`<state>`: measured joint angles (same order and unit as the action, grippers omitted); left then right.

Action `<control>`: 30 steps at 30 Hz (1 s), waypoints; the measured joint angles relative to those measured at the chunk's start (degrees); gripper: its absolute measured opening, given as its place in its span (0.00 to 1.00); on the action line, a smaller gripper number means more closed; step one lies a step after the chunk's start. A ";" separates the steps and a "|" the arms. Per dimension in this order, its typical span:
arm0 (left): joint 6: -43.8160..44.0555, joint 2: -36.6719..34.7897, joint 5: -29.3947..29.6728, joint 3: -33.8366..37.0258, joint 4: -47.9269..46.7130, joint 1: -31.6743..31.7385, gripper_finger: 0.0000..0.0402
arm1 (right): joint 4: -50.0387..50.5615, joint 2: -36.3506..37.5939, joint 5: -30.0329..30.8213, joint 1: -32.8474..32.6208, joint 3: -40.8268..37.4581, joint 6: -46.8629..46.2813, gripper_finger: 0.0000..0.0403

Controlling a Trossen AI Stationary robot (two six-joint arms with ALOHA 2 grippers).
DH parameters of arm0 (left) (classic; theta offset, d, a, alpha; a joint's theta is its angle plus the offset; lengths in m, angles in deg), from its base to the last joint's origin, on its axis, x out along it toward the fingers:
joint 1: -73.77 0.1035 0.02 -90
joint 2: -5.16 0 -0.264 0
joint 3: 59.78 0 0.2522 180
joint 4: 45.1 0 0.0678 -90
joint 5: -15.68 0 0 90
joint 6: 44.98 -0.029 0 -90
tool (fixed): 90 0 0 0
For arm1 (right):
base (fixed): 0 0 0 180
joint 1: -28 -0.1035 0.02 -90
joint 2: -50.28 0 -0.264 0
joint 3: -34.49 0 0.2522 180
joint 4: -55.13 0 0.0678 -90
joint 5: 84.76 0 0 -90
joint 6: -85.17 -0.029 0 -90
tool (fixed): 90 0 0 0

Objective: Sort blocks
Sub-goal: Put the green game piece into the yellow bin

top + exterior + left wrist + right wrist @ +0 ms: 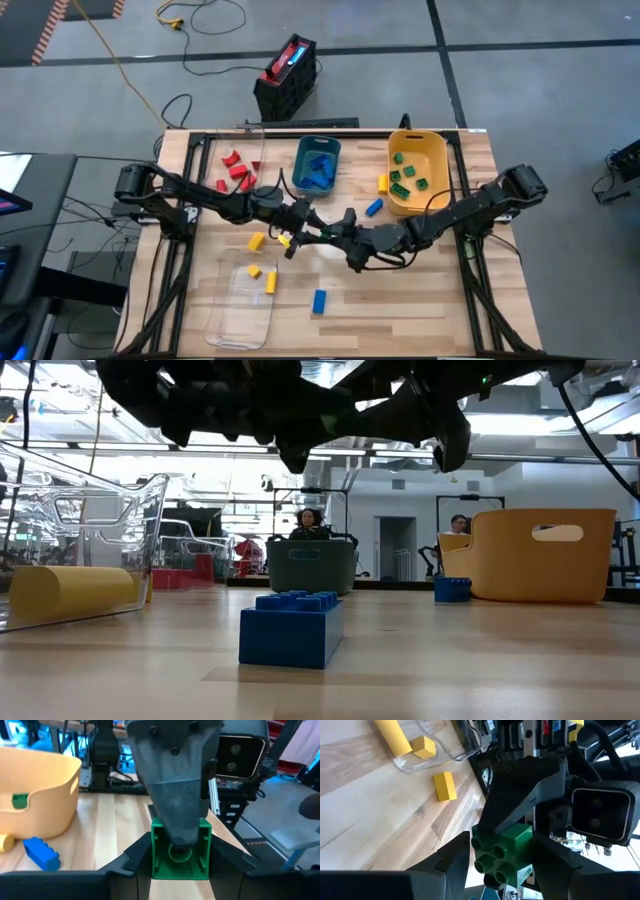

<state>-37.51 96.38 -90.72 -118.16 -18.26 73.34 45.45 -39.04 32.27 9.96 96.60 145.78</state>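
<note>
A green block (180, 851) is held in the air over the middle of the table, between my two grippers, which meet there tip to tip. My left gripper (180, 866) comes from the table's left and my right gripper (502, 866) from its right; they also show in the high view, left (310, 222) and right (342, 236). The left is shut on the block; the right is still closing on it. Loose on the table lie a yellow block (257, 241), a blue block (320, 300) and, near the yellow bin, another blue one (373, 207) and a yellow one (383, 182). My left gripper pinches the green block by two opposite side walls (156, 855) between its two fingers, coming level from the table's left. The block's hollow underside faces this wrist. The block is clear of the table. My right gripper is closing on the same block with its two fingers, at the sides beside the studs (479, 845), coming from the table's right. The studded top faces this wrist. One finger (175, 805) lies over the block's hollow face in the left wrist view.
A teal bin (303, 150) with blue blocks and a yellow bin (440, 160) with green blocks stand at the far side. Red blocks (235, 170) lie at the far left by a clear tray. A clear tray (235, 320) at the near left holds yellow blocks.
</note>
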 joint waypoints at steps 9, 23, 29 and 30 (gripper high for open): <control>-0.52 0.00 1.44 0.00 0.69 -0.26 0.35 | 0.09 0.06 -0.08 0.96 -0.01 -0.32 0.43; -1.17 -0.66 0.70 -0.04 -0.90 -0.10 0.57 | 0.66 -0.05 -0.31 1.27 -0.08 -5.43 0.34; -4.70 -4.38 1.24 -0.13 -8.75 1.24 0.72 | 4.76 -0.06 2.43 0.49 -0.11 -10.16 0.34; -5.28 -5.15 1.72 -0.13 -10.76 1.51 0.73 | 5.84 -0.01 4.22 0.23 -0.12 -10.97 0.34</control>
<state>-42.79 91.23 -89.00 -118.30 -29.02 74.85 51.29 -39.05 36.49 10.18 96.47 134.81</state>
